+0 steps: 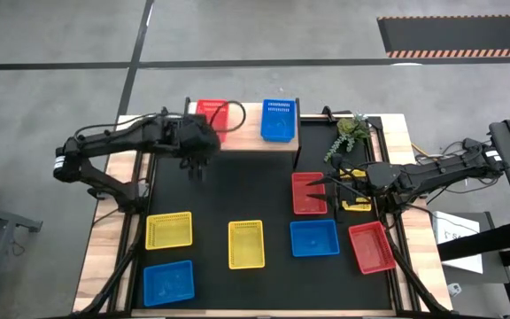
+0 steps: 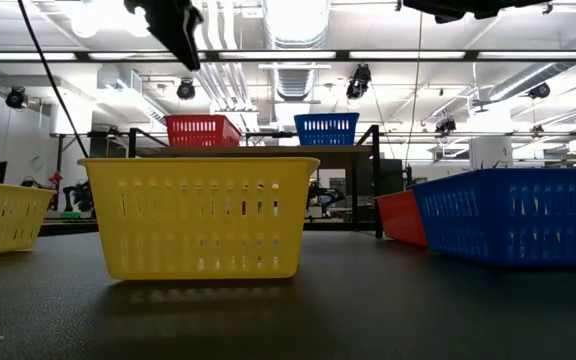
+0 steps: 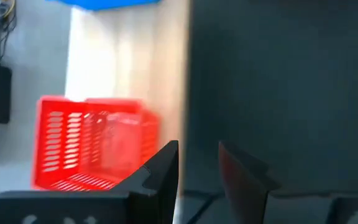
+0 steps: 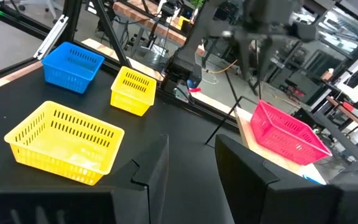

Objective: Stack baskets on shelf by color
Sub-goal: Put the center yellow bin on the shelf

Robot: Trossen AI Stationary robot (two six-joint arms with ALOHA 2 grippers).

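The baskets lie mostly on the black worktop (image 1: 237, 190), and we read them from the left: a yellow basket (image 1: 168, 229) with a blue basket (image 1: 168, 282) just nearer the front edge; a second yellow basket (image 1: 246, 243) in the middle; then a blue one (image 1: 314, 237), a red one (image 1: 308, 192) behind it, and another red basket (image 1: 371, 246) tilted at the right edge; a third yellow basket (image 1: 355, 189) seems to lie partly under the right arm, though we cannot make it out well. Two are already up on the shelf (image 1: 246, 131) at the back: a red basket (image 1: 212, 115) toward its left and a blue basket (image 1: 277, 120) toward its right, standing apart, which we judge leaves room for one pile per colour; no pile has a second basket yet.

The left tool (image 1: 195, 168) hovers just in front of the shelf beside the red basket; its wrist view shows the fingers (image 3: 166, 168) parted with nothing between them, so we take it as released. The right tool (image 1: 319, 182) reaches over the red basket on the right of the worktop; its fingers (image 4: 157, 165) also stand apart and empty, pointing level across the worktop, not down at that basket, though its colour matches the one already shelved.
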